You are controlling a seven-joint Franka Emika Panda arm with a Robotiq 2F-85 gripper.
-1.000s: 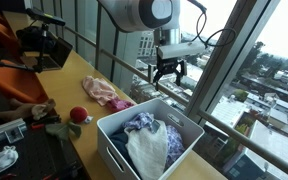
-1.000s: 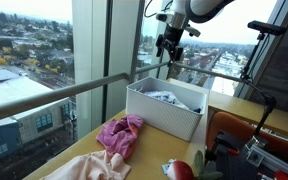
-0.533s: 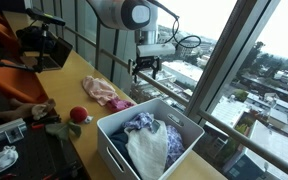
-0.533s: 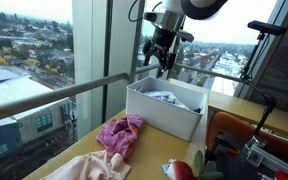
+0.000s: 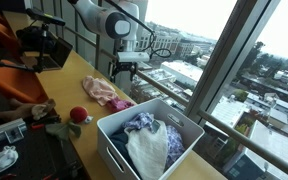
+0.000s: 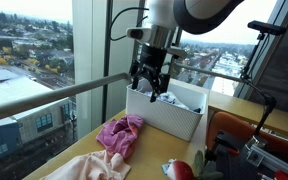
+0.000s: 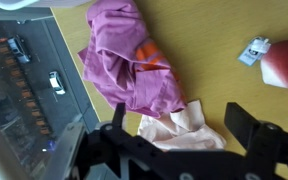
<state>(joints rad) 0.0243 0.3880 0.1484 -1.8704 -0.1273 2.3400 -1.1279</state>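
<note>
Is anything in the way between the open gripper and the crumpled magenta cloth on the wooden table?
Nothing visible does. Only open air separates the gripper from the crumpled magenta cloth; the white plastic bin stands off to one side.

A table (image 5: 72,72) runs along a window wall, with a rail (image 6: 44,96) between it and the glass. A bin (image 5: 114,150) stands at one end of the table, clothes (image 5: 149,140) piled inside. Just beside the bin, on the window side, a heap of garments (image 5: 104,92) lies on the tabletop, one piece partly over another. A ball (image 5: 77,115) sits on the table's inner side, apart from the heap, a tag (image 7: 255,50) just beside it. The gripper (image 5: 124,72) hangs over the heap near the bin's end wall, touching neither.
</note>
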